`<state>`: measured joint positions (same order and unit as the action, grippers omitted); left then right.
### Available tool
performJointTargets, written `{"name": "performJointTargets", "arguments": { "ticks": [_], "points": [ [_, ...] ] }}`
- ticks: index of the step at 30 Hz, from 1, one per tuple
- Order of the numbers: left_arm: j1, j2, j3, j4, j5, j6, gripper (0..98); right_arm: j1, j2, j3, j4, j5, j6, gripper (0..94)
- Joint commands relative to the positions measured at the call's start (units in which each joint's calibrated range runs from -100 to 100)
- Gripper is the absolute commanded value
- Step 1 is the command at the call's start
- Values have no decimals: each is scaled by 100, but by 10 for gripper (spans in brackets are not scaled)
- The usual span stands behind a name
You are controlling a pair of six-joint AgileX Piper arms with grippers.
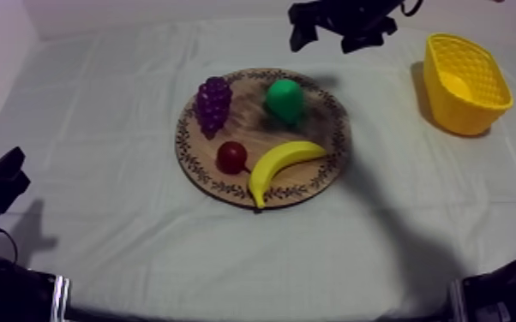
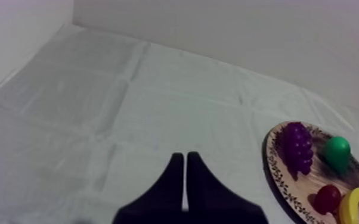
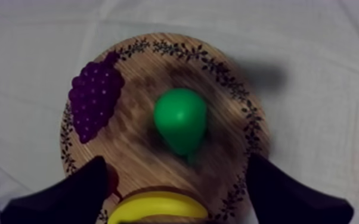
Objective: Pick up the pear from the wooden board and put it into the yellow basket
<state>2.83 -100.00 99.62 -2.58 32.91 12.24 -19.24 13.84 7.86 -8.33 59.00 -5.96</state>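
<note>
Pear (image 1: 285,100) on wooden board (image 1: 326,128), right jaws apart above it, left jaws together

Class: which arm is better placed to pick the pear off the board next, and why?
Right. The right tool is open and points at the pear on the wooden board, and the yellow basket stands at that side. The left tool is shut, away from the board.
</note>
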Motion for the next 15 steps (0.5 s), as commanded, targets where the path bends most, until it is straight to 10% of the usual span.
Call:
{"name": "performJointTargets", "arguments": {
  "ticks": [1,15],
  "points": [
    [3,0,5,2,-1,0,1,-18,229,-90,14,72,-8,825],
    [3,0,5,2,-1,0,1,-129,1976,-1258,121,169,-120,909]
  ]
}}
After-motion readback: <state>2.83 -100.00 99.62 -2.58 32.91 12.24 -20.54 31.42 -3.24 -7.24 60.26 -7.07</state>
